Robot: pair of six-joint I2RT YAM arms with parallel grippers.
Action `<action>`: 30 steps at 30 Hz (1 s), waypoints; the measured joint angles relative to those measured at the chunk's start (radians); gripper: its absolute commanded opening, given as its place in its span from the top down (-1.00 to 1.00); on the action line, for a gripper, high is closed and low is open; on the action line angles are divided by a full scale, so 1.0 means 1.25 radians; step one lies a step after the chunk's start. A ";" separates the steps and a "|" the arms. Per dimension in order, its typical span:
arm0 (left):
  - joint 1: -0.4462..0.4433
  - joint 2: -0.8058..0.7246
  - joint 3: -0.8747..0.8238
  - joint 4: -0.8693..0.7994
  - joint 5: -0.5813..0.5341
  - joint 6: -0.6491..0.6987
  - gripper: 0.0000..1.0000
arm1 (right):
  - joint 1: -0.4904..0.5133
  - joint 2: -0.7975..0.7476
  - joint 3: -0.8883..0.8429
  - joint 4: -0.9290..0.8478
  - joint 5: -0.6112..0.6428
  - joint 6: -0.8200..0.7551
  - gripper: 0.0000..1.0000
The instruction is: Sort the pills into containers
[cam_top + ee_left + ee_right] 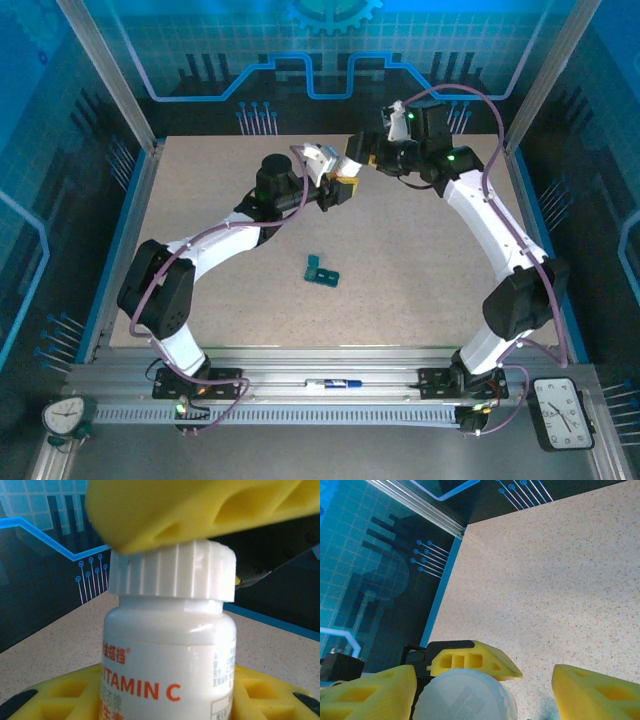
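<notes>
Right gripper (485, 687) open, yellow fingers (370, 692) straddling the white ribbed cap (465, 697) of the vitamin C bottle (170, 670); one finger close to the cap, the other with a clear gap. Left gripper (342, 188) clamped on the bottle body, held above the tabletop (430, 290) toward its far edge, about mid-width. Teal pill box (321, 271) lies near the tabletop centre, well apart from both. Risks: off-centre pinch shoves the bottle sideways in the left grip; bottle spins with the cap if that hold is weak; cap pops free and pills scatter far from the box.
</notes>
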 measured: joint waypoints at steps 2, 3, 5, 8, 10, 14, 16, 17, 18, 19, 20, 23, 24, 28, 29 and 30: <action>-0.001 0.000 0.000 -0.001 0.000 0.001 1.00 | 0.004 0.006 0.000 0.001 -0.002 -0.003 -0.21; -0.002 0.001 0.000 -0.004 -0.001 0.002 1.00 | 0.006 0.008 0.001 0.001 -0.004 -0.003 -0.09; -0.002 0.004 0.000 -0.007 -0.002 0.002 1.00 | 0.010 0.009 0.001 0.002 -0.006 -0.004 0.06; -0.002 0.007 0.000 -0.008 -0.002 0.002 1.00 | 0.012 0.009 0.001 0.004 -0.006 -0.009 0.17; -0.002 0.007 0.000 -0.006 -0.002 0.002 1.00 | 0.012 0.009 0.000 0.009 -0.006 -0.019 0.19; -0.002 0.007 -0.002 -0.003 -0.002 -0.001 1.00 | 0.003 -0.002 -0.045 0.077 -0.046 -0.077 0.15; -0.002 0.007 -0.012 0.009 0.003 -0.007 1.00 | -0.009 -0.012 -0.082 0.125 -0.094 -0.116 0.12; -0.001 0.007 -0.017 0.017 0.009 -0.013 1.00 | -0.015 -0.018 -0.104 0.152 -0.118 -0.135 0.11; 0.000 0.007 -0.023 0.024 0.017 -0.021 1.00 | -0.020 -0.023 -0.126 0.179 -0.143 -0.154 0.09; 0.000 0.007 -0.028 0.031 0.026 -0.027 1.00 | -0.024 -0.029 -0.144 0.200 -0.162 -0.168 0.06; 0.001 0.007 -0.033 0.037 0.036 -0.038 1.00 | -0.029 -0.034 -0.162 0.219 -0.180 -0.182 0.01; 0.005 0.007 -0.042 0.054 0.048 -0.063 1.00 | -0.036 -0.046 -0.208 0.267 -0.220 -0.201 -0.19; 0.008 0.007 -0.042 0.059 0.049 -0.067 1.00 | -0.038 -0.049 -0.219 0.276 -0.225 -0.203 -0.27; 0.020 0.004 -0.043 0.067 0.049 -0.074 1.00 | -0.052 -0.054 -0.242 0.312 -0.238 -0.180 -0.53; 0.021 0.003 -0.043 0.067 0.049 -0.074 1.00 | -0.055 -0.057 -0.244 0.319 -0.238 -0.171 -0.56; 0.021 0.003 -0.043 0.067 0.049 -0.074 1.00 | -0.058 -0.060 -0.245 0.328 -0.238 -0.163 -0.58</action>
